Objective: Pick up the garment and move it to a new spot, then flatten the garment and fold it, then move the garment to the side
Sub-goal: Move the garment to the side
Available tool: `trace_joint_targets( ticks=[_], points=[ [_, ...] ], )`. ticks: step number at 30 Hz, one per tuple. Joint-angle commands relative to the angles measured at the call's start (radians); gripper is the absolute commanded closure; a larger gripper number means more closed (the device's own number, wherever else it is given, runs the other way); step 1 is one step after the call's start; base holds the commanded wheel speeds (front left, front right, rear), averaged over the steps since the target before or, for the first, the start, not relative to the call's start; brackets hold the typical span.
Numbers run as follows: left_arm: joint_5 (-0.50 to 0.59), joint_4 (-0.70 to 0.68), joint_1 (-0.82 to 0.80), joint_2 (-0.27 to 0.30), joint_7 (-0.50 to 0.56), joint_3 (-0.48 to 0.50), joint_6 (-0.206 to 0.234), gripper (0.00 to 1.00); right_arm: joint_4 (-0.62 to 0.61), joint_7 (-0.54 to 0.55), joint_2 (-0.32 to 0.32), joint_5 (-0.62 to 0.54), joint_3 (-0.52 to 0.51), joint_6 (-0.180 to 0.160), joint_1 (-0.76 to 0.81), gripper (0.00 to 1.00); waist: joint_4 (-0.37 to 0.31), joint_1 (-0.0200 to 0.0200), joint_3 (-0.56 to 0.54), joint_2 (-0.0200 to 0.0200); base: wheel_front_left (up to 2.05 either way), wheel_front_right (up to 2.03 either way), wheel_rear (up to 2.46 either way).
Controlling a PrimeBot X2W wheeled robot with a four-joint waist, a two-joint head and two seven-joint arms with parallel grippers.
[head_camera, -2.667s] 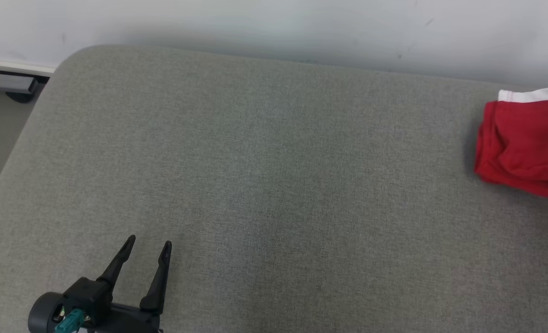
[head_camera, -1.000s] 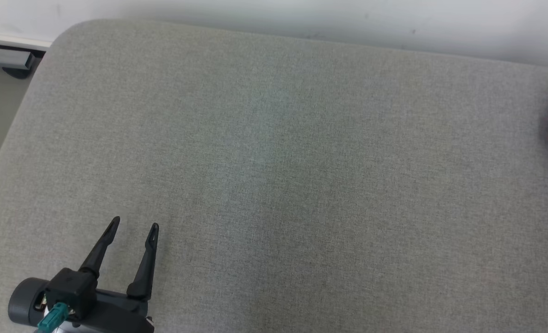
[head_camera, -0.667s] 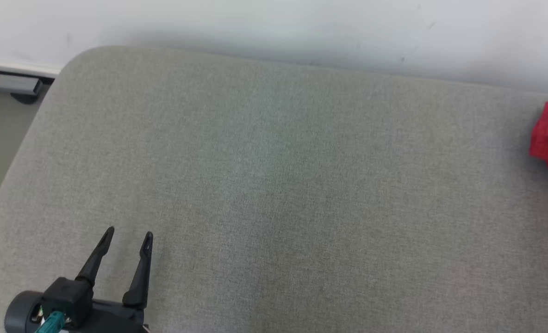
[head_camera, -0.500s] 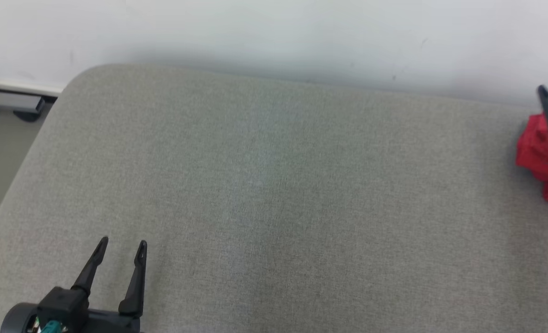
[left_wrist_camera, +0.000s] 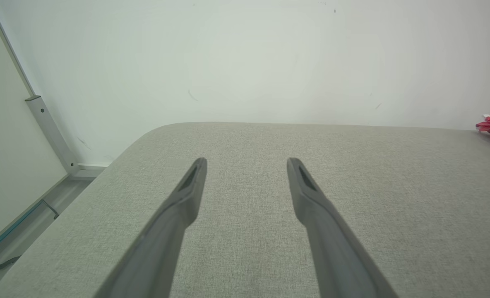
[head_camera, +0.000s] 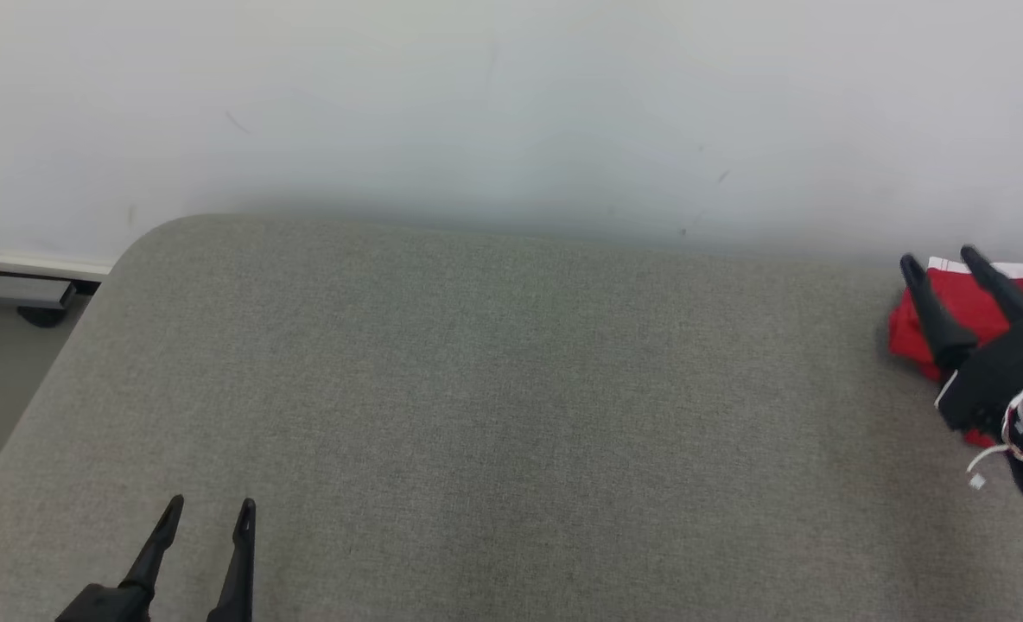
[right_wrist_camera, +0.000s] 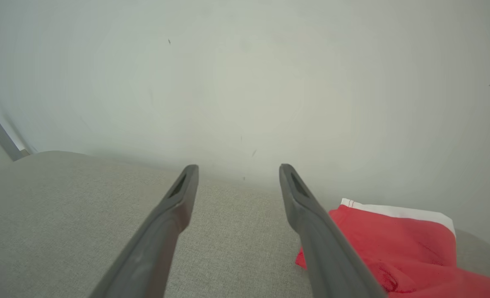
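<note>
2 grippers, 1 garment and 1 work surface on record. Item 1: left gripper (head_camera: 211, 503), at the near left of the grey upholstered surface (head_camera: 511, 389), with its 2 dark fingers pointing toward the far wall (head_camera: 511, 104). Its jaws are spread wide with nothing between them, and the left wrist view shows bare grey fabric beneath. Item 2: right gripper (head_camera: 937, 256), at the far right of the surface, fingers angled toward the far left, jaws spread wide and gripping nothing. In the head view its fingers overlap the garment. In the right wrist view the cloth lies to the right of the right-hand finger and partly behind it, with bare surface in the gap between the 2 fingers. Whether a finger touches the cloth cannot be told. Item 3: garment (head_camera: 969, 302), red with a white band (right_wrist_camera: 398, 212) along its far edge, bunched and creased, lying on the surface at its far right end, close to the wall. Item 4: surface of grey woven fabric with a rounded far left corner, set against the pale wall. Item 5: grey metal bar (head_camera: 15, 292), low on the wall beyond that corner.
</note>
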Motion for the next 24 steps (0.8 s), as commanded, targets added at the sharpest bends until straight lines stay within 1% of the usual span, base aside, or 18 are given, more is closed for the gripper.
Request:
trace_joint_targets(
  ticks=[1, 3, 4, 7, 11, 16, 19, 24],
  points=[
    [-0.005, -0.005, 0.012, 0.012, -0.001, 0.006, 0.003, 0.0, -0.013, -0.004, 0.015, -0.022, -0.04, -0.001, 0.052, 0.0, -0.017, 0.0003, -0.028, 0.0002, 0.0, 0.0, 0.0],
    [-0.008, -0.007, 0.02, 0.016, 0.002, 0.007, 0.007, 0.0, -0.051, -0.004, 0.024, -0.092, -0.143, -0.001, 0.123, 0.0, -0.02, 0.0003, -0.04, 0.0002, 0.0, 0.0, 0.0],
    [-0.005, -0.015, 0.026, 0.017, 0.009, 0.006, 0.014, 0.0, -0.075, -0.004, 0.04, -0.122, -0.188, -0.001, 0.169, 0.0, -0.022, 0.0003, -0.045, 0.0002, 0.0, 0.0, 0.0],
    [-0.006, -0.034, 0.045, 0.026, 0.017, 0.015, 0.031, 0.0, -0.146, -0.004, 0.072, -0.227, -0.298, -0.001, 0.282, 0.0, -0.034, 0.0003, -0.059, 0.0002, 0.0, 0.0, 0.0],
    [-0.01, -0.049, 0.063, 0.036, 0.02, 0.022, 0.042, 0.0, -0.241, -0.004, 0.12, -0.326, -0.424, -0.001, 0.398, 0.0, -0.049, 0.0003, -0.074, 0.0002, 0.0, 0.0, 0.0],
    [-0.019, -0.051, 0.08, 0.037, 0.017, 0.029, 0.055, 0.0, -0.349, -0.004, 0.171, -0.447, -0.524, -0.001, 0.509, 0.0, -0.065, 0.0003, -0.095, 0.0002, 0.0, 0.0, 0.0],
    [-0.024, -0.054, 0.092, 0.032, 0.014, 0.037, 0.066, 0.0, -0.402, -0.004, 0.195, -0.51, -0.564, -0.001, 0.562, 0.0, -0.075, 0.0003, -0.109, 0.0002, 0.0, 0.0, 0.0],
    [-0.025, -0.069, 0.115, 0.035, 0.02, 0.04, 0.085, 0.0, -0.475, 0.006, 0.25, -0.584, -0.622, -0.001, 0.64, 0.0, -0.09, 0.0003, -0.128, 0.0002, 0.0, 0.0, 0.0]
  ],
)
